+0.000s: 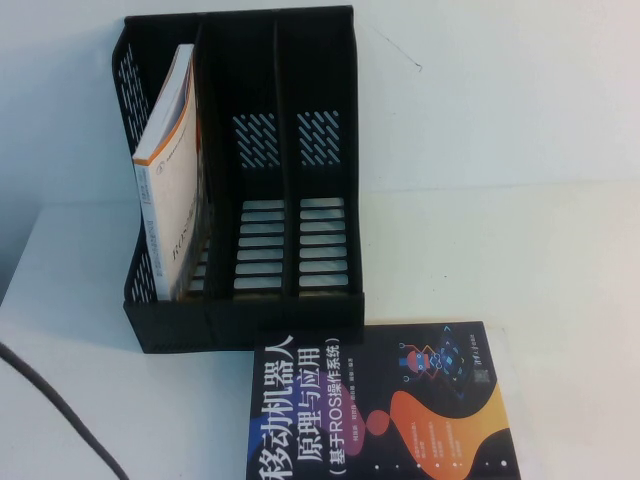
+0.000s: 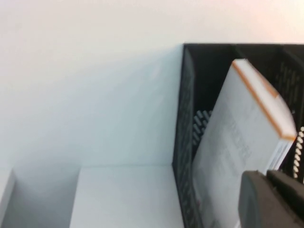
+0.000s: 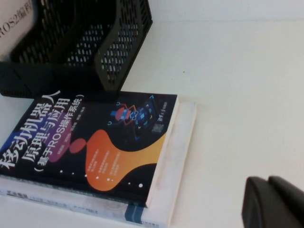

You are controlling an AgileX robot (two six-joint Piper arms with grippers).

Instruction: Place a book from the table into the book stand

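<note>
So the black book stand (image 1: 280, 180) sits toward the back-left of the white tabletop (image 1: 520, 250), open side facing the robot. It has three slots. The leftmost one holds a white book with an orange stripe (image 1: 172, 170), standing up but tilted, its top corner leaning toward the divider on its right. The middle and right slots have nothing in them, just the slatted floor and the little vents on the back wall.

Right in front of the stand there's a dark book with an orange blob on the cover (image 1: 385, 405), lying flat, its far edge touching or just about touching the base of the stand. From the right wrist view you can see it's actually on top of another, paler book (image 3: 178, 161) that sticks out past it along one side, so that's a stack of two.

Left gripper (image 2: 273, 199) is held back in front of the stand, away from the white book, and its fingers are pressed together with nothing between them; the book stands in the slot on its own. Right gripper (image 3: 275, 202) hangs over the bare tabletop near the stack, well apart from the stand, and only a dark bit of it shows, so I can't tell how its fingers stand

A dark cable (image 1: 60, 410) runs across the near-left corner of the tabletop
</note>
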